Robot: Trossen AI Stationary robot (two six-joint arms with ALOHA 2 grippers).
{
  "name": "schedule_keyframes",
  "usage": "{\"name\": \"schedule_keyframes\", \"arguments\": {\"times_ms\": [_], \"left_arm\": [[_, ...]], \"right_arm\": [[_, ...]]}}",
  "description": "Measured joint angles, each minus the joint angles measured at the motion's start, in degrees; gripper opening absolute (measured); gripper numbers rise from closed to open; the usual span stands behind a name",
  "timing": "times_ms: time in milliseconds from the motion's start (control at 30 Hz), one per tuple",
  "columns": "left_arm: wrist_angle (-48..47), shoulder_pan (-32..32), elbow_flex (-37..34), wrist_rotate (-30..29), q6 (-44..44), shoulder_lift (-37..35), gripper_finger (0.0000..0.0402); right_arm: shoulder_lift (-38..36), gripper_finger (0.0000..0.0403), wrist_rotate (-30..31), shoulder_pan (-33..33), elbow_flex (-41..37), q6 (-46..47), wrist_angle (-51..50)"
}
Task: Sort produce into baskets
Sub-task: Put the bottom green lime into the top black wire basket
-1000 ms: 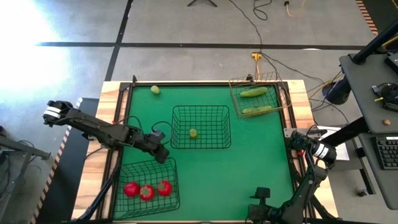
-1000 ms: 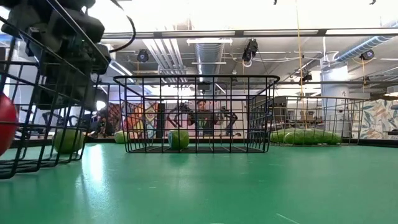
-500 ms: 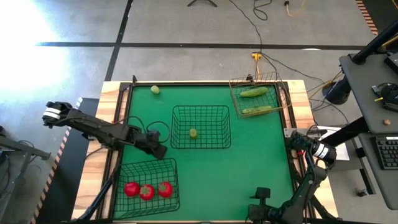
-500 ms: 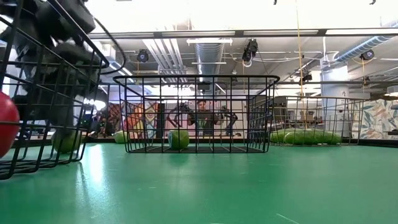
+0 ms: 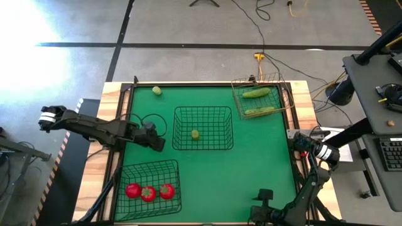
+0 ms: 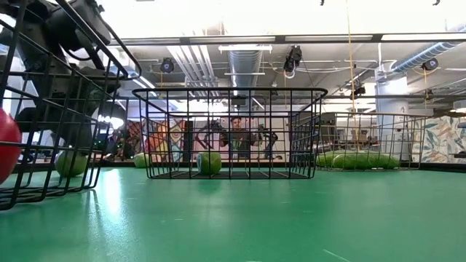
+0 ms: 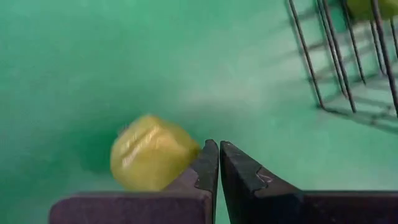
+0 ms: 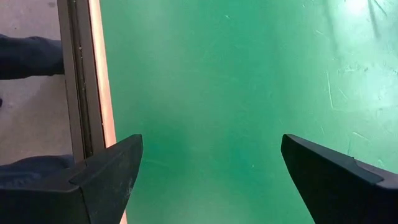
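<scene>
My left gripper [image 7: 218,163] hangs low over the green mat [image 5: 251,163], between the middle dark wire basket [image 5: 202,127] and the table's left rail, with a pale yellow-green fruit [image 7: 152,159] lying just beside its tips. To do this step well, I judge I should part the fingers first, centre them over the fruit, then come straight down so both pads close on its round sides and it cannot roll off; nudging it with shut tips would only push it away. In the wrist view the two fingers are pressed together and grip nothing; one tip seems to brush the fruit's edge, though I cannot be sure of contact. A matching fruit [image 5: 195,134] already sits in the middle basket, and another [image 5: 156,90] lies loose near the far left corner. Three tomatoes [image 5: 148,191] fill the near left basket [image 5: 147,190]; two cucumbers [image 5: 257,93] lie in the tan basket [image 5: 260,96]. My right gripper [image 8: 211,174] waits wide apart and empty by the near right edge.
</scene>
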Motion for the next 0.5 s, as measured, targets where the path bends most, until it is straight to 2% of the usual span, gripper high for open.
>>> {"name": "schedule_keyframes", "arguments": {"times_ms": [133, 267, 500], "left_arm": [[-2.06, 0.69, 0.38, -1.11, -0.50, -1.81, 0.0004], [-5.02, 0.68, 2.01, -1.79, -0.49, -2.50, 0.0028], [-7.39, 0.23, 5.98, -3.09, 1.10, -1.69, 0.0106]], "right_arm": [[0.00, 0.0376, -0.08, -0.35, 0.00, -0.43, -0.11], [0.00, 0.0376, -0.85, -1.08, 0.00, -1.51, -0.27], [0.00, 0.0376, -1.24, -1.66, 0.00, -1.50, -0.31]]}}
